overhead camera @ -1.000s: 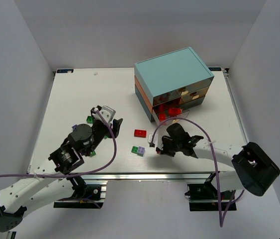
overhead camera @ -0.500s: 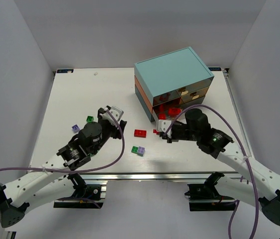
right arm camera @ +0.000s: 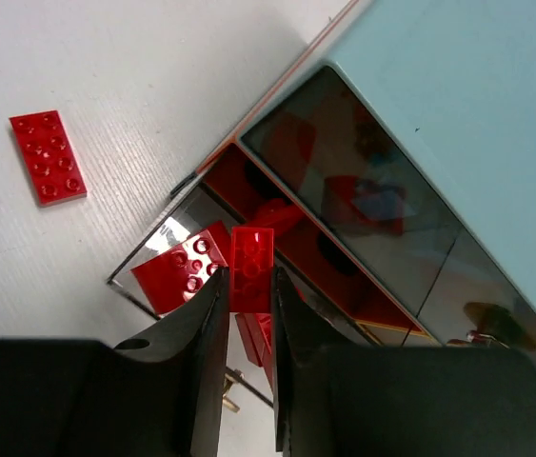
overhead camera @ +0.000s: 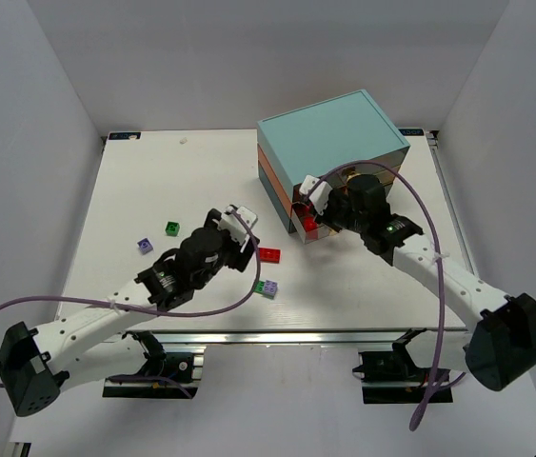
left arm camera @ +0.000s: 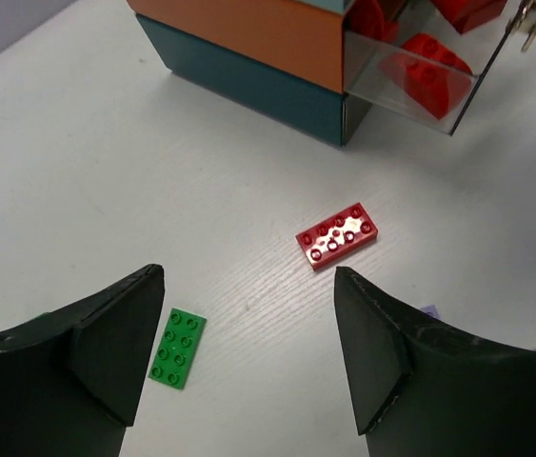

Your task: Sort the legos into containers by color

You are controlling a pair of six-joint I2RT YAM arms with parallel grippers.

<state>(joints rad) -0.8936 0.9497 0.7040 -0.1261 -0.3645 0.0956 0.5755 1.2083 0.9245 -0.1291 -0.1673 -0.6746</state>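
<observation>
Drawer (right arm camera: pixel 165 236) of red legos (right arm camera: pixel 184 271) lies open just below the right claw (right arm camera: pixel 248 290), which pinches a red brick (right arm camera: pixel 251 255). Left claw (left arm camera: pixel 248 281) gapes wide, empty; another red lego (left arm camera: pixel 339 235) lies just ahead.

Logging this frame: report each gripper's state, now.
Left gripper: open, holding nothing.
Right gripper: shut on a red lego.

White table (overhead camera: pixel 153 181), pale grey walls (overhead camera: pixel 39 114)
</observation>
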